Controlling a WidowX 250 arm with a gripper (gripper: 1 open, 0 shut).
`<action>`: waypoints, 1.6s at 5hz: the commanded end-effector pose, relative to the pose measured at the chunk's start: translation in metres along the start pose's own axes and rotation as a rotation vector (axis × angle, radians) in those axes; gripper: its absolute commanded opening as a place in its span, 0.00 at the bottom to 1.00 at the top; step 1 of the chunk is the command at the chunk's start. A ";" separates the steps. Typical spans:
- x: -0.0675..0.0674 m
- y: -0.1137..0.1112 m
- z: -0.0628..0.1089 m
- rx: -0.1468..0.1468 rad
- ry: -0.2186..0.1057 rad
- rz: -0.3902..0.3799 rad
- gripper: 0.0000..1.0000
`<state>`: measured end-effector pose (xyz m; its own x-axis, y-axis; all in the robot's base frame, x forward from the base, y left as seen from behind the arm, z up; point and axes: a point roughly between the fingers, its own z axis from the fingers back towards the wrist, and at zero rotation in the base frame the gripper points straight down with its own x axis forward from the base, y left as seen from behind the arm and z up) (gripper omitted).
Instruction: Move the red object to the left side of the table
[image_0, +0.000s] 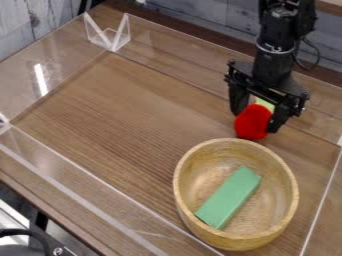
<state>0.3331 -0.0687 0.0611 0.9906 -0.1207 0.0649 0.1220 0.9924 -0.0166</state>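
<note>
Small rounded bright-red strawberry-like toy (253, 122) sits near right edge of brown wood-grain surface (120, 110), just behind round wooden bowl (238, 192) holding green block (230, 196). Black pincer (263, 107) straddles toy, jaws apart, nothing clamped. Toy looks light, smooth, maybe slippery: squeeze across widest middle.

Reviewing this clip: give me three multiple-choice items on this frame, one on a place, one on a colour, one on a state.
1. Where is the green block?
A. inside the wooden bowl
B. on the bare table
C. in the gripper

2. What colour is the toy under the gripper?
A. blue
B. red
C. white

3. How do the gripper's jaws stand?
A. shut tight
B. out of view
C. open, around the toy's top

Key: 1 A, the block lies in the bowl; 2 B, the toy is bright red; 3 C, the fingers stand apart either side.
</note>
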 end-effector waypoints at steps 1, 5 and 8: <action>0.003 -0.004 0.016 -0.001 -0.051 -0.015 1.00; 0.008 -0.010 0.030 -0.010 -0.093 -0.029 1.00; 0.010 -0.003 0.041 -0.012 -0.118 -0.016 0.00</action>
<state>0.3306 -0.0731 0.0747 0.9855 -0.1422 0.0923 0.1448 0.9892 -0.0217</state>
